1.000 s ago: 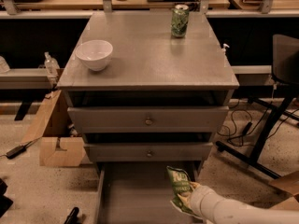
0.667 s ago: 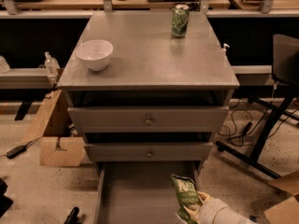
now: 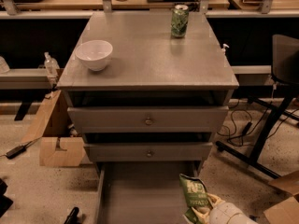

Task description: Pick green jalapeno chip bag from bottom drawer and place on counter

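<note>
The green jalapeno chip bag [image 3: 192,193] is olive green with white lettering, at the bottom right of the camera view, over the right edge of the open bottom drawer [image 3: 140,190]. My gripper [image 3: 204,210] is at the bottom edge, its pale fingers [image 3: 211,201] closed on the bag's lower end and holding it upright. My white arm [image 3: 227,214] enters from the bottom right corner. The grey counter [image 3: 149,50] lies above the two knobbed drawers.
A white bowl [image 3: 94,54] sits on the counter's left side and a green drink can [image 3: 179,20] at its back right. A cardboard box [image 3: 58,139] stands left of the cabinet. A black chair base [image 3: 261,143] is at the right.
My gripper and arm have drawn back toward the bottom right with the bag in them. The bag now sits lower and further right in view.
</note>
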{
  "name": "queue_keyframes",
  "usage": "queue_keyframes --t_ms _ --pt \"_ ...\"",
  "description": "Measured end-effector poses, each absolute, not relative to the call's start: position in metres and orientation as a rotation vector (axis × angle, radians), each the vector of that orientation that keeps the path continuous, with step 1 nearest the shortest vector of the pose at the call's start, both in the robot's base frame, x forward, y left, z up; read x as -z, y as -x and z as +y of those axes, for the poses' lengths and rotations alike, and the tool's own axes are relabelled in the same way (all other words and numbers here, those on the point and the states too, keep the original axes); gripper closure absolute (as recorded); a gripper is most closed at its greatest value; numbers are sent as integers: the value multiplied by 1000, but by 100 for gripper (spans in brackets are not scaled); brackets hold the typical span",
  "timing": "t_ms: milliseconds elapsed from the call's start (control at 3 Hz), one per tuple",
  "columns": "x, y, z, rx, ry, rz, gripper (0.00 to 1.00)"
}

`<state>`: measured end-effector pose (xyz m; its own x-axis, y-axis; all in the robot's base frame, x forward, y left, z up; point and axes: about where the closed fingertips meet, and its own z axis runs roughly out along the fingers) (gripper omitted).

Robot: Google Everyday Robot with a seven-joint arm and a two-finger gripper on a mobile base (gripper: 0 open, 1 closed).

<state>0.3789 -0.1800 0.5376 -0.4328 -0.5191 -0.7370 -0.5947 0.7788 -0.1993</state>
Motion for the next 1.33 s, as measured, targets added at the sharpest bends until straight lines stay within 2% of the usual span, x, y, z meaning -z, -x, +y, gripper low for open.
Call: queue_keyframes --t_ms 333,1000,1333 --pt "-567 -400 -186 -123 808 2100 100" --pt "-700 -472 -208 16 882 2049 100" --pt "-766 -514 -203 100 958 2002 100"
